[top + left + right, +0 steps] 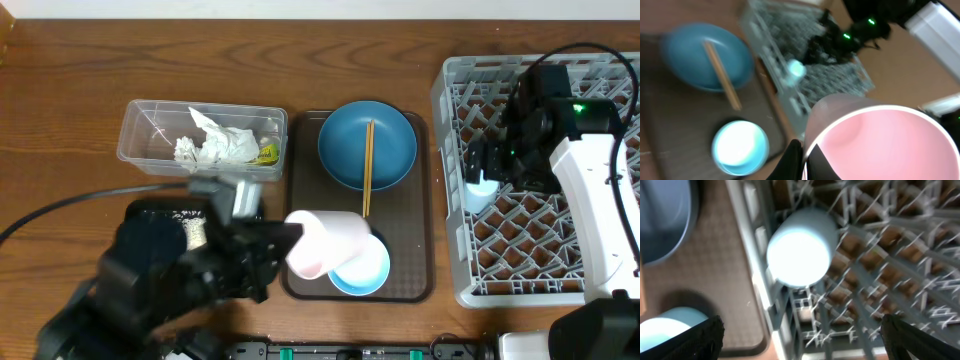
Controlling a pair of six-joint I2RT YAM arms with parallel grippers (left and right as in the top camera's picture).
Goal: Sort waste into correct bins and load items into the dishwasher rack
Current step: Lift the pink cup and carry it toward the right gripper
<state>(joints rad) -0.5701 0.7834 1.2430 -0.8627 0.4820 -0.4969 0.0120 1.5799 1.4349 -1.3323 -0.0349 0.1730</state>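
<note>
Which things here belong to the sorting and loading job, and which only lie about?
Job: pinkish-white cup in left claw, dark blue round plate, wooden chopsticks, light blue bowl, light blue cup, grey plastic rack, clear plastic tub, crumpled white napkins.
Lying about: brown serving tray, wooden table.

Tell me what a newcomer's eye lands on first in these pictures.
First the pinkish-white cup, tipped on its side in the shut left gripper and overlapping the light blue bowl on the brown tray. Then the light blue cup, sitting near the left edge of the grey rack, with the open right gripper above it.
</note>
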